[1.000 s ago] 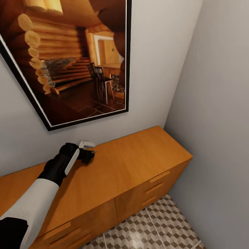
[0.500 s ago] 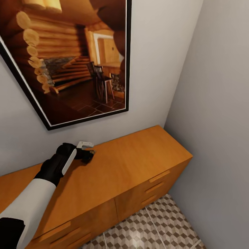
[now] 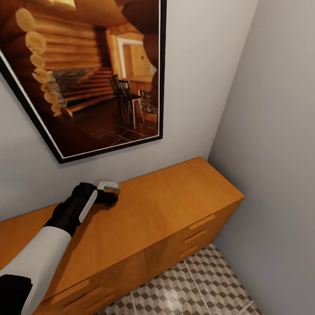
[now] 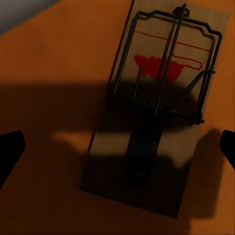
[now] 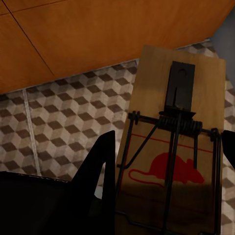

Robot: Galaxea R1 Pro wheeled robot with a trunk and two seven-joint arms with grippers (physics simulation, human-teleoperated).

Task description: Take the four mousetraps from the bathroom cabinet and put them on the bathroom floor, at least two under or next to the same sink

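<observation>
On the flat top of the orange-brown cabinet, near the wall, lies a wooden mousetrap with dark wire and a red mouse mark. My left gripper hovers right over it, open, its black fingertips standing wide on either side of the board without touching. In the right wrist view a second mousetrap sits between the fingers of my right gripper, which is shut on it, above the cube-patterned bathroom floor in front of the cabinet. The sink is out of view.
A large black-framed picture of a log cabin hangs on the wall above the cabinet. A grey side wall closes the corner on the right. Drawer handles face a narrow strip of tiled floor.
The left gripper has edged slightly left and down toward the cabinet top over the trap. The head view has drifted a little.
</observation>
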